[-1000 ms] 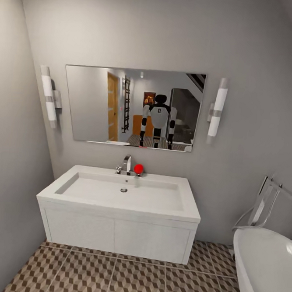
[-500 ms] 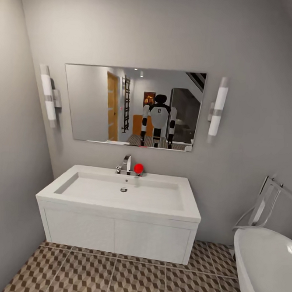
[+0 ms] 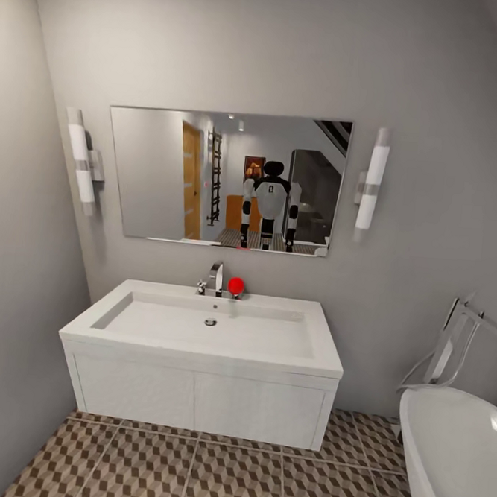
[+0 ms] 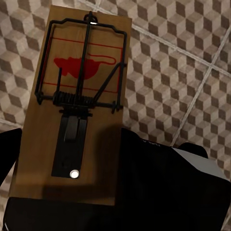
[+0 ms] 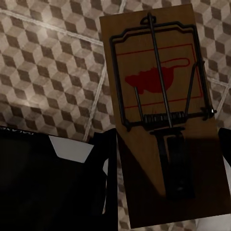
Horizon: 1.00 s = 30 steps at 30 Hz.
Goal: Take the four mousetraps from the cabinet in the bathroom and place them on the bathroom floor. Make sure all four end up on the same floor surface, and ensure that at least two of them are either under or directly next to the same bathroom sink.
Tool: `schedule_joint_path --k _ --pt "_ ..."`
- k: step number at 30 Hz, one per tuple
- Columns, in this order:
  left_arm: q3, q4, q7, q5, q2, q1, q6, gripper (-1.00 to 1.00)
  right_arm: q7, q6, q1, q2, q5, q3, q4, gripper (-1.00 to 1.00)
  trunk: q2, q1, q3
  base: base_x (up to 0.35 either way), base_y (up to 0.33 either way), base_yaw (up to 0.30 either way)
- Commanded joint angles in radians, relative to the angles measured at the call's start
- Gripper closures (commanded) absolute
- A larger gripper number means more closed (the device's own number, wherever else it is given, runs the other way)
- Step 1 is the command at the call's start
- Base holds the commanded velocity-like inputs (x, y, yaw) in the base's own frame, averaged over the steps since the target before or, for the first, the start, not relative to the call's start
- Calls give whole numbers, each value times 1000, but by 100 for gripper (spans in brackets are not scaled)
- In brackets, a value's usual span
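Left gripper (image 4: 62, 192) is clamped on a mousetrap (image 4: 82, 96), held above the bathroom floor (image 4: 183, 72). Right gripper (image 5: 163, 192) has its own mousetrap (image 5: 159, 96) pinched between dark fingers (image 5: 108, 173), also over the tiles. Straight ahead, the white sink (image 3: 203, 349) hangs on the far wall under a mirror (image 3: 224, 179), with the bathtub (image 3: 449, 451) to its right.

White sink (image 3: 203, 349), brown-beige cube-patterned floor (image 3: 223, 478), tan mousetraps (image 4: 77, 96) with red mouse prints.
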Motion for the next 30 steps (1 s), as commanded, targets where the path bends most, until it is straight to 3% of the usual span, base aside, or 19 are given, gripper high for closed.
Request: schedule_joint_path --k 1,30 --pt "-9 -3 8 6 0 0 5 100 7 7 -1 0 6 5 -3 100 -9 4 -5 0 0 0" --pt "-9 -3 10 6 0 0 6 100 3 -16 0 0 -5 4 -4 100 -212 115 -96 0 0 0"
